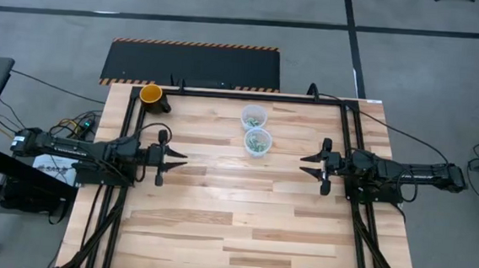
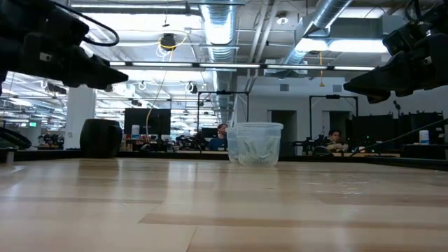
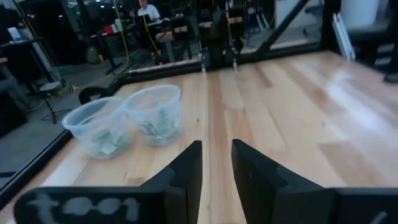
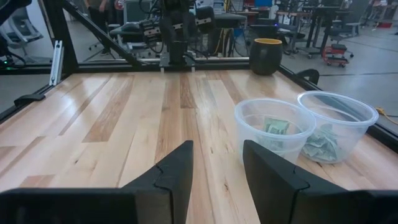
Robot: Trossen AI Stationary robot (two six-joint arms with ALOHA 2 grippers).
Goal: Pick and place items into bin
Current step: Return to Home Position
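Two clear plastic cups (image 1: 254,116) (image 1: 257,141) stand one behind the other on the wooden table's far middle. Both hold small green-and-white packets, the items (image 4: 275,127) (image 4: 321,144). My left gripper (image 1: 178,161) hovers above the table's left side, level and pointing toward the right edge. It is open by a narrow gap (image 3: 216,152), with nothing in it. My right gripper (image 1: 305,166) hovers at the right side, facing it. It is open wider (image 4: 217,152), with nothing between its fingers. The cups stand farther back than both grippers, between them.
A dark pot with a yellow inside (image 1: 152,95) stands at the table's far left corner; whether it is the bin I cannot tell. Black frame rails (image 1: 350,150) run along the left, right and far edges. Bare wood (image 1: 242,219) fills the middle and near half.
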